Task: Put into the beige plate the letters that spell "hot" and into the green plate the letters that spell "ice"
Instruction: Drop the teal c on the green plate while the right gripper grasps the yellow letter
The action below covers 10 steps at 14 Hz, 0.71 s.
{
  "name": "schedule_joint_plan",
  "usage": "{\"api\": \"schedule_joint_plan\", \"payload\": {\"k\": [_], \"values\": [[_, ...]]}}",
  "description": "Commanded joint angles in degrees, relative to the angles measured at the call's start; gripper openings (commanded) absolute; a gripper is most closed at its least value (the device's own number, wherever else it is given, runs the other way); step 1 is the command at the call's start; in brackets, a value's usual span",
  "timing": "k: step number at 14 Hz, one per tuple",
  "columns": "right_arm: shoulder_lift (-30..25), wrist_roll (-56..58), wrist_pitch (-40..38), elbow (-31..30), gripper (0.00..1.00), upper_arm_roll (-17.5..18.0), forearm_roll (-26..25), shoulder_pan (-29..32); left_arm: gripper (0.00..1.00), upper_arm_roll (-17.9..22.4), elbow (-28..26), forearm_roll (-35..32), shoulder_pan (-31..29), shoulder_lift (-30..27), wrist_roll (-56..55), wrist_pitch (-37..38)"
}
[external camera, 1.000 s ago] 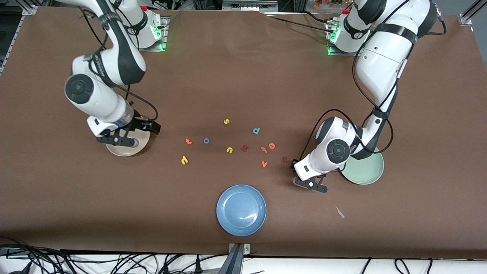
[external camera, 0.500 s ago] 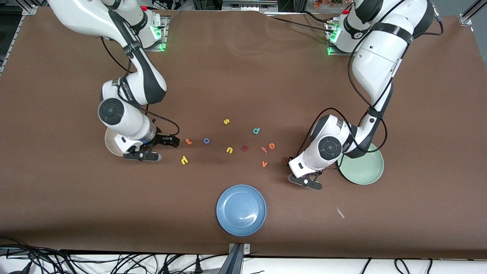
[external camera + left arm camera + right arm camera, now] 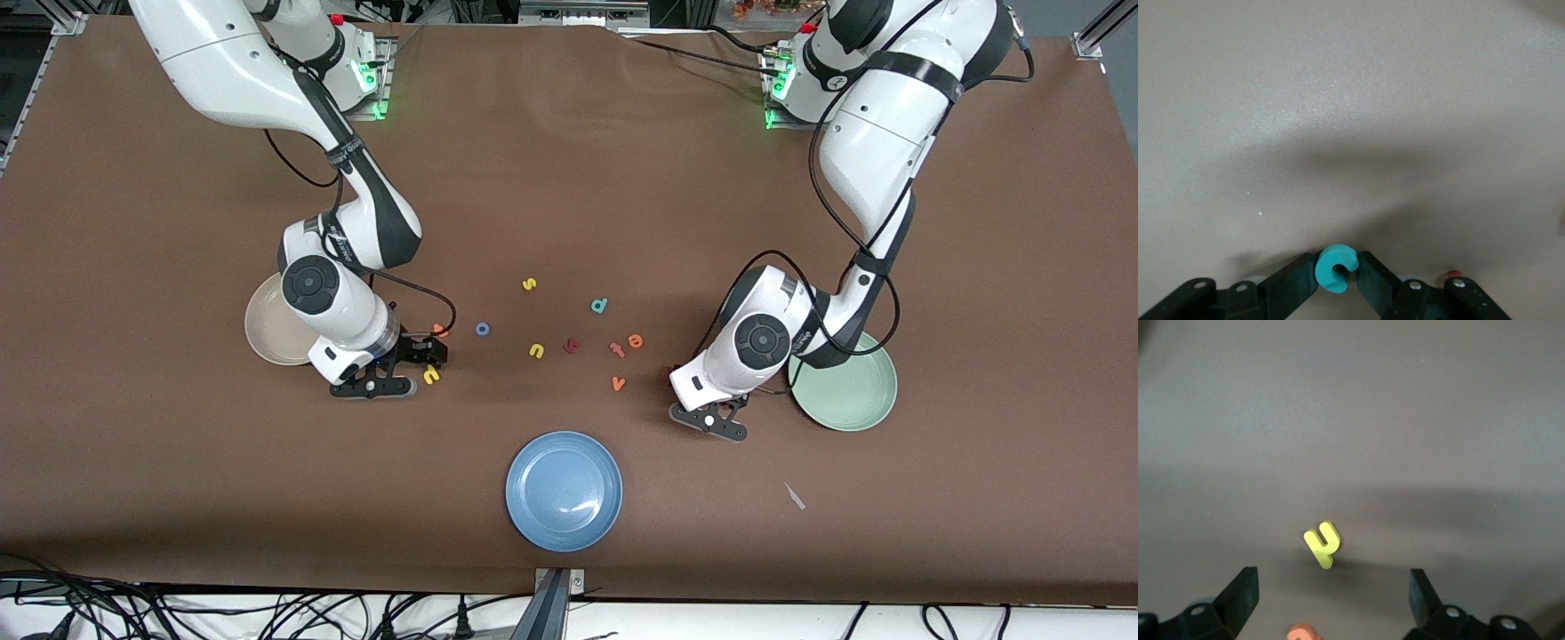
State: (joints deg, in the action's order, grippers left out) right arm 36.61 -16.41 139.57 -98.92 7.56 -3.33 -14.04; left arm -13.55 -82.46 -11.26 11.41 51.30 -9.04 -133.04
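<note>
The left gripper [image 3: 1337,275] hangs low over bare table just beside the green plate [image 3: 845,400], on the side toward the table's middle, and its jaws are pinched on the teal "c" [image 3: 1335,268]; the dark red "i" [image 3: 1452,273] shows only as a sliver at the gripper's side. The green plate sits toward the left arm's end of the table, with open brown surface between its rim and that table edge. The right gripper [image 3: 1331,603] is low over the yellow "h" [image 3: 431,374], its jaws spread wide on either side of the letter and not touching it. The orange "t" [image 3: 440,330] lies just beside this gripper, partly hidden by it, and the blue "o" [image 3: 482,329] lies near it toward the table's middle. The beige plate [image 3: 271,333] rests toward the right arm's end, its rim partly covered by the right arm's wrist. The orange "e" [image 3: 635,340] lies among the scattered letters in the middle of the table, well apart from both plates. A blue plate [image 3: 564,491] sits near the table edge closest to the front camera, with clear cloth all around it. Wide empty stretches run along the edge by the robots' bases and toward both ends.
</note>
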Motion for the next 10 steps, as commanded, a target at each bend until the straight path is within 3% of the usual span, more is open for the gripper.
{"api": "schedule_joint_plan", "payload": {"k": [1, 7, 10], "values": [[2.7, 6.8, 0.5, 1.8, 1.00, 0.0, -1.2, 0.1, 0.22, 0.3, -1.4, -2.3, -0.2, -1.5, -0.9, 1.2], [6.4, 11.6, 0.2, 5.6, 1.00, 0.0, -1.2, -0.1, 0.22, 0.2, -1.1, -2.2, -0.9, -2.8, -0.8, 2.3], [7.1, 13.8, 0.3, 5.8, 0.99, 0.0, -1.2, -0.1, 0.23, 0.2, -1.1, -2.1, -1.8, -5.1, -0.6, 6.9]]}}
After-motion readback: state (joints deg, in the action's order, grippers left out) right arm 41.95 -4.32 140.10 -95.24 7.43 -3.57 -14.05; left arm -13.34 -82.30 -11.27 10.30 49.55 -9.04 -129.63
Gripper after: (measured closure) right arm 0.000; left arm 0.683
